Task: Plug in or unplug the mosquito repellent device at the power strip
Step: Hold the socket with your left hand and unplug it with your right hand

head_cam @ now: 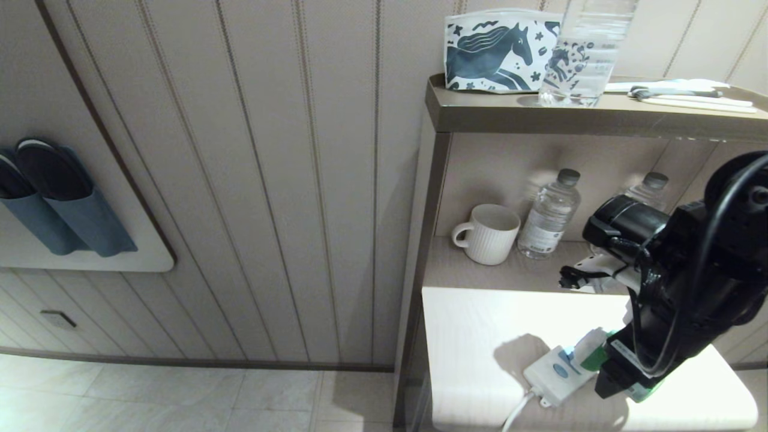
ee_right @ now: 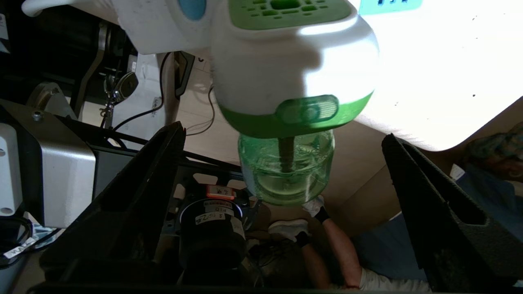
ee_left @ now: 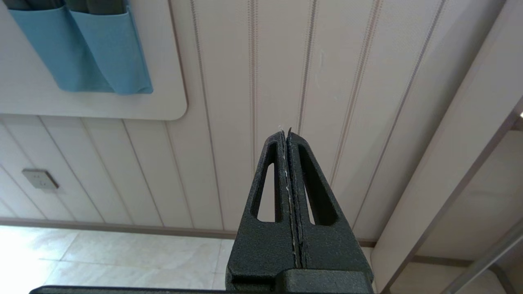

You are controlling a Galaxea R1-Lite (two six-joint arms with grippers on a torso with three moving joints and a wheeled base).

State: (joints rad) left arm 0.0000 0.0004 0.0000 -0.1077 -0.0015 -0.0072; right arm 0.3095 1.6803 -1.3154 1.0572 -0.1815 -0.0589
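The mosquito repellent device (ee_right: 294, 69) has a white rounded head and a translucent green bottle (ee_right: 286, 167), and its head rests against the white power strip (ee_right: 163, 24). My right gripper (ee_right: 282, 130) is open, with one finger on each side of the bottle and a clear gap to both. In the head view the right arm (head_cam: 660, 282) reaches down over the power strip (head_cam: 555, 372) and hides most of the device (head_cam: 591, 351). Whether the prongs sit in a socket is hidden. My left gripper (ee_left: 288, 130) is shut and empty, facing the panelled wall.
The strip lies on a white table top (head_cam: 480, 324). On the shelf behind stand a ribbed white mug (head_cam: 487, 233) and two water bottles (head_cam: 549, 216). The top shelf holds a horse-print pouch (head_cam: 498, 51) and a large bottle (head_cam: 588, 54). A person's legs (ee_right: 327, 245) show below the gripper.
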